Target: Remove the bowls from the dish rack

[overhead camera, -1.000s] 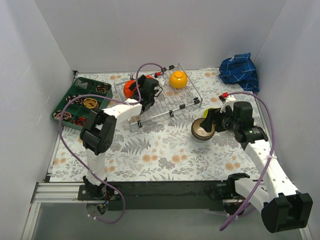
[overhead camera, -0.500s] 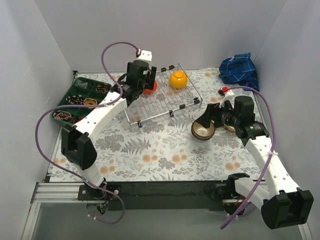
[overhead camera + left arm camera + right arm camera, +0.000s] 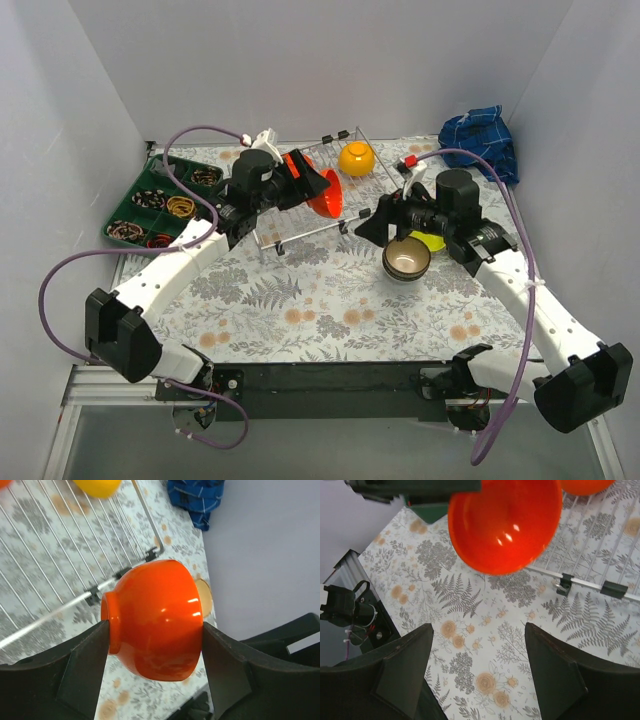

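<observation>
My left gripper (image 3: 318, 186) is shut on a glossy orange-red bowl (image 3: 326, 196) and holds it tilted in the air over the front part of the silver wire dish rack (image 3: 372, 196). In the left wrist view the bowl (image 3: 155, 620) is clamped between both fingers above the rack (image 3: 55, 555). A yellow-orange bowl (image 3: 357, 158) sits in the rack's far right corner. My right gripper (image 3: 372, 226) is open and empty just right of the held bowl, whose open side (image 3: 505, 525) faces it. A brown bowl (image 3: 406, 260) stands on the mat below my right arm.
A green compartment tray (image 3: 152, 170) of small rings lies at the far left. A blue cloth (image 3: 480, 140) lies at the far right corner. A yellow-green object (image 3: 433, 241) peeks from under my right arm. White walls enclose three sides.
My left gripper has lifted the orange-red bowl out of the rack and carried it right and forward. My right gripper has swung left from the brown bowl toward the rack.
</observation>
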### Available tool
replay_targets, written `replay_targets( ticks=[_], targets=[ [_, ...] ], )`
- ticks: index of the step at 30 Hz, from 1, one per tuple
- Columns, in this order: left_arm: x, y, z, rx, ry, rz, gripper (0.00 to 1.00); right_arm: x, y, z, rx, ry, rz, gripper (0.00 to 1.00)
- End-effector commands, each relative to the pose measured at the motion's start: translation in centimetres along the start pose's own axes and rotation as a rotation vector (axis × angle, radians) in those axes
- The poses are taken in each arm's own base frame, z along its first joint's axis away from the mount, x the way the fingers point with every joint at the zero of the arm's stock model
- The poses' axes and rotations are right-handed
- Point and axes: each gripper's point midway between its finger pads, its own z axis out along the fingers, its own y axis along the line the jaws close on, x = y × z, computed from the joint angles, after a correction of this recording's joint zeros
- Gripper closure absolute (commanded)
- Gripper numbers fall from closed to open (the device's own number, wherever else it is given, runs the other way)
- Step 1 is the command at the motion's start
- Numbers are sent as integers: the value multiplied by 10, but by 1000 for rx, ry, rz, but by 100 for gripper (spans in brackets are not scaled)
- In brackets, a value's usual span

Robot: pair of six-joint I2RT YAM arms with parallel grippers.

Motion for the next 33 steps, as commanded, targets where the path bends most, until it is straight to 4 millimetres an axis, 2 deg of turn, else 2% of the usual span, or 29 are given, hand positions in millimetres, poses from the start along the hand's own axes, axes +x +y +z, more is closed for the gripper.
replay_targets(
  ticks=[1,2,5,10,15,18,19,21,22,24,25,27,28,29,31,32,33],
  targets=[
    [-6,-50,-30,231,-9,-237,66,-37,24,11,-68,-78,-93,19],
    [4,-45,-29,230,18,-261,67,-38,28,15,-79,-74,-100,19],
    [9,-50,-33,262,40,-317,67,-38,41,26,-112,-57,-131,20],
    [18,-48,-35,273,69,-368,67,-36,46,43,-131,-26,-155,22],
    [28,-45,-33,285,107,-418,67,-28,51,56,-156,10,-165,32],
    [32,-43,-32,286,117,-425,67,-24,52,58,-163,29,-173,48],
    [34,-41,-32,282,121,-424,67,-23,52,58,-161,32,-174,59],
    [36,-40,-32,280,119,-405,65,-20,53,57,-156,47,-183,72],
    [36,-38,-32,270,118,-395,61,-19,53,56,-152,50,-189,86],
    [33,-33,-31,250,93,-363,56,-14,51,52,-141,72,-195,97],
    [36,-26,-30,219,94,-316,53,-11,50,52,-137,81,-197,99],
    [24,-20,-29,172,34,-264,44,-1,50,49,-133,117,-200,99],
    [25,-9,-28,125,24,-197,40,3,50,48,-132,133,-200,99],
    [11,-8,-30,99,-31,-162,31,8,51,47,-132,149,-202,99],
    [2,4,-34,31,-75,-90,21,22,48,46,-111,198,-206,99],
    [-8,9,-40,4,-118,-12,11,27,50,46,-111,212,-210,99],
    [-24,16,-45,-49,-187,24,6,38,45,45,-87,242,-205,99]
  ],
)
